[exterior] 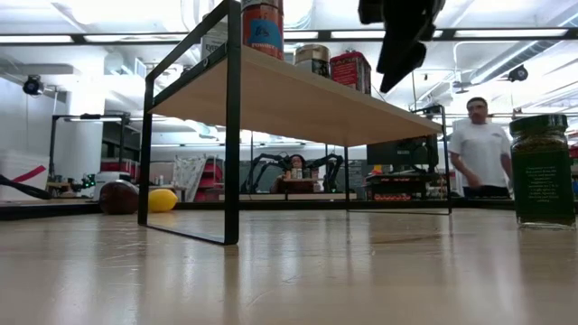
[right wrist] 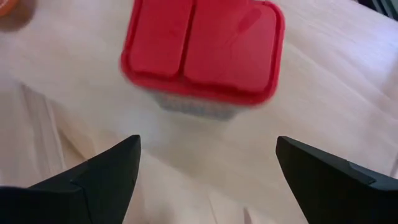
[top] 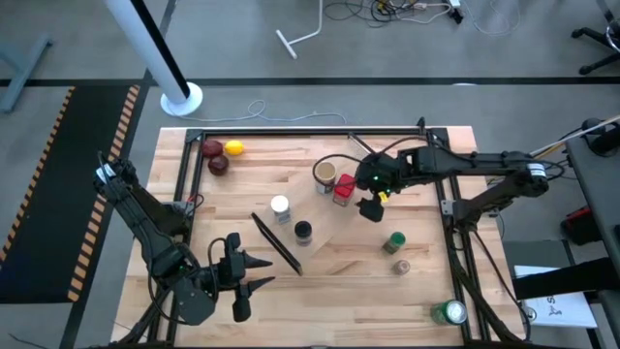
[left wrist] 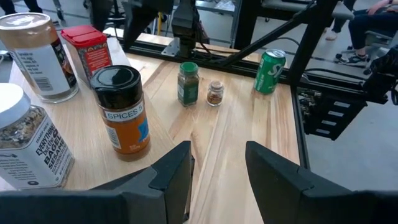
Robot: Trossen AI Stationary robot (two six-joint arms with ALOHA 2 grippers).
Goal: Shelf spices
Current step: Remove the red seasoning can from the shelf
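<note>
A: Item one, the shelf [top: 325, 228]. Where did it stand, and what did it carry?

B: Mid-surface, a light plank on black bars. The high view counted four spices on it: tan cylinder [top: 325, 173] and red box [top: 344, 188] at the far end, white-capped jar [top: 280, 206] and black-capped jar [top: 303, 231] nearer. The low view alone showed the plank raised on its legs.

A: Off the shelf?

B: Two, right of it on the surface [top: 252, 281]: green-lidded jar [top: 394, 241] and tiny grey-capped jar [top: 401, 267], just beside each other. The left wrist view showed dark green contents in the first, brownish in the second. One green can [top: 449, 312] lay at the near right corner; three fruit [top: 222, 155] at the far left.

A: End effectors?

B: Right end effector [top: 371, 206] hung just right of the red box, fingers spread wide, holding nothing; its wrist view looked down on the box's red lid. Left end effector [top: 250, 272], near left, was part open and empty.
</note>
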